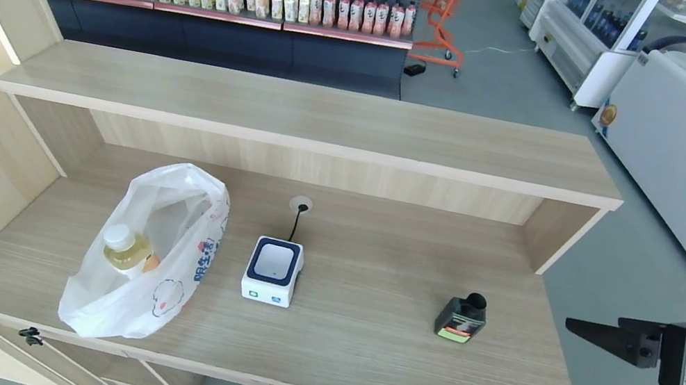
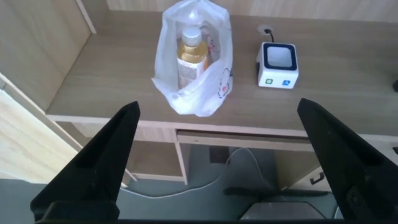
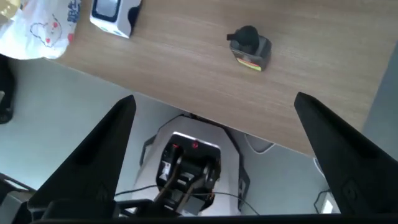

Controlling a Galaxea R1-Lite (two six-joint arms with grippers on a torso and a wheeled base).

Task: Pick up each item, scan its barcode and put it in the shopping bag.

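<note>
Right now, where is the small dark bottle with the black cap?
In the head view, the small dark bottle sits on the counter's right side, right of the scanner, far from the shopping bag.

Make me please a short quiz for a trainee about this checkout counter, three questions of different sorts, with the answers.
1. True or false: a bottle is inside the shopping bag.
2. Where does the scanner stand? A: between the shopping bag and the dark container; B: inside the bag; C: on the upper shelf.
3. Fill in: the left gripper and the right gripper are both ____ and hold nothing.

Key: 1 true; 2 A; 3 open.
</note>
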